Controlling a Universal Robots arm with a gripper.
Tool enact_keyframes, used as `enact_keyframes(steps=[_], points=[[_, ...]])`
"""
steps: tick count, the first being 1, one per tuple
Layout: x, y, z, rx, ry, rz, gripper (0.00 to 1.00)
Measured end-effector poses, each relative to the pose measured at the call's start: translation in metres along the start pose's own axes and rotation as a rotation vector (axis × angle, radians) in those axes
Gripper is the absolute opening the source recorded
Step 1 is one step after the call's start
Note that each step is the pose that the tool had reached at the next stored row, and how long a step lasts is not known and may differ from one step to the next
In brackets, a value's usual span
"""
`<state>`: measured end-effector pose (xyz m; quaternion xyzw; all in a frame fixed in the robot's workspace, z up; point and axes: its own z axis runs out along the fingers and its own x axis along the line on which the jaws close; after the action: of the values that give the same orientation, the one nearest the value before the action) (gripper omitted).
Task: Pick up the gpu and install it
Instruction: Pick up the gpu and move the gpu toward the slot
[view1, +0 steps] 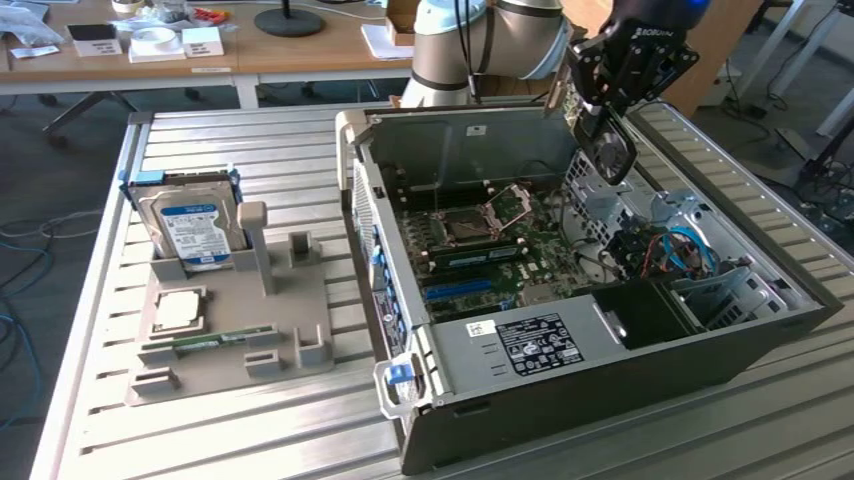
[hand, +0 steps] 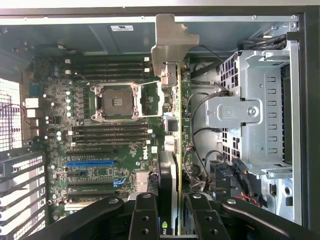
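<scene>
Exterior view, big stuff first: a slatted metal worktop (view1: 240, 440) is being taken up mostly by an open computer case (view1: 601, 380), which is lying on its side with the motherboard (view1: 494, 250) facing up. On the exterior view's left, a hard drive (view1: 194, 225) is being kept upright in a grey parts holder (view1: 227, 370). Over the far side of the case the gripper (view1: 594, 110) is being held above the opening. The gpu (view1: 610, 150) is being carried between the fingers, hanging clear of the board.

In the wrist view the card (hand: 170, 170) is being seen edge-on, with its metal bracket at the far end. The fingers (hand: 145, 217) are being pressed in on its two faces, so they're fairly narrow and clamped on the card.

Pickup is looking done. The line-up part of the install is what's being worked on, by the look of it. The card is being held off to one side of the blue slot (hand: 90, 163) and isn't in any slot. Seating it is probably going to call for the connector edge being squared up over a slot, then a straight, gentle push.
</scene>
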<state>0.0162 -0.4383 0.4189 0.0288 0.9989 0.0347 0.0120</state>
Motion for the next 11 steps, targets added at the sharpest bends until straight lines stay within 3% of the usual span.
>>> enact_keyframes(steps=[6,11], points=[[-0.0010,0.0001,0.0000,0.0001,0.0001,0.000,0.27],[-0.0087,0.0005,0.0004,-0.0001,0.0000,0.000,0.27]])
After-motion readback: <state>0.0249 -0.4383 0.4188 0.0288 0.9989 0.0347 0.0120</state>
